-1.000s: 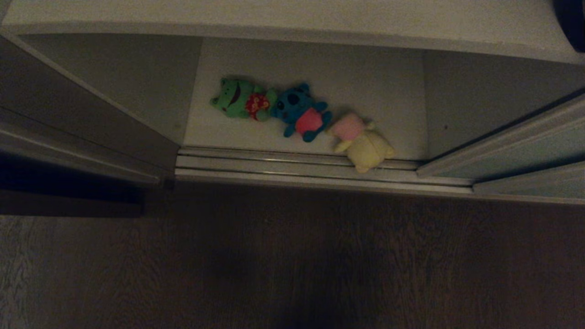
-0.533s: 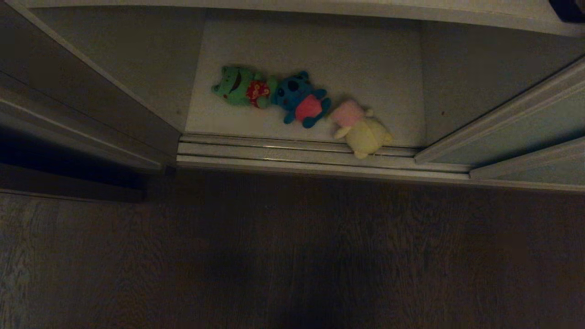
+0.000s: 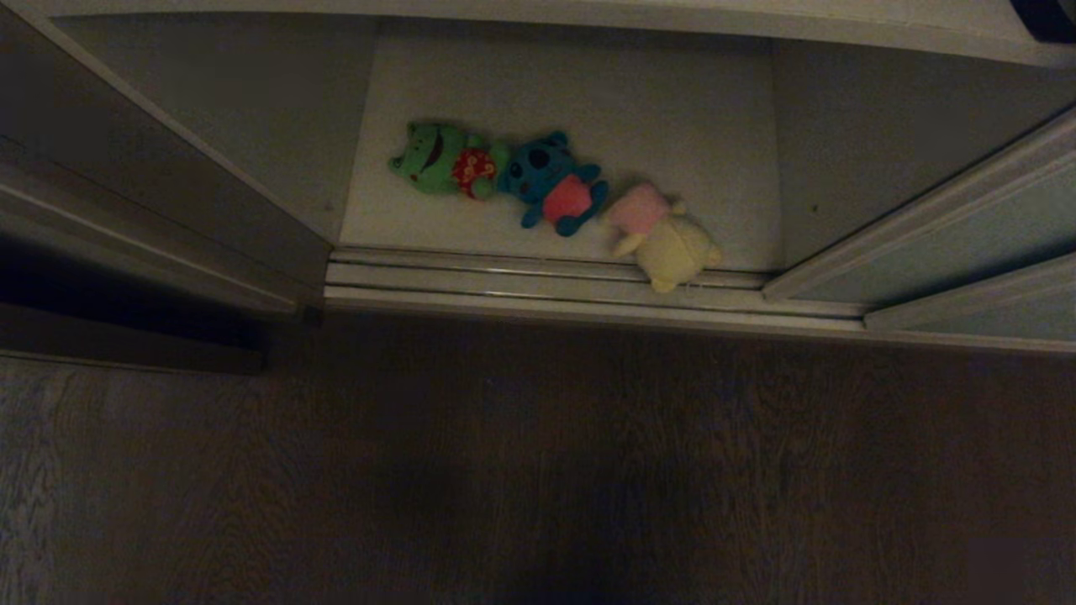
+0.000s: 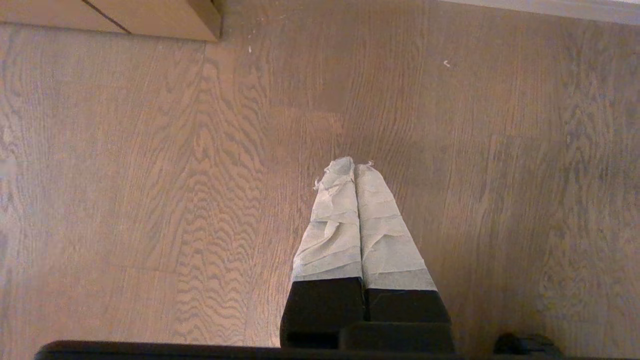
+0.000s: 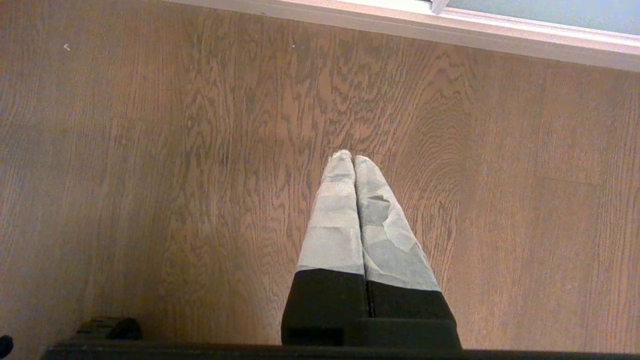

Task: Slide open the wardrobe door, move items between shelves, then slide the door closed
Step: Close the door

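The sliding wardrobe door (image 3: 941, 252) is standing open at 3 o'clock. 3 plush toys are lying on the bottom shelf (image 3: 572, 92): green toy (image 3: 441, 160), blue toy (image 3: 551, 189), cream-yellow toy (image 3: 668, 244) overlapping the floor track (image 3: 504, 290). Moving and closing are likely remaining. The left gripper (image 4: 354, 167) and right gripper (image 5: 350, 160) are hanging pressed together, empty, over the wood floor (image 3: 538, 470).

Nothing readable anywhere here, no labels, brands, numbers or signs. The closest thing is the red patterned patch on the green plush toy (image 3: 443, 160), and that's just a print, not lettering.
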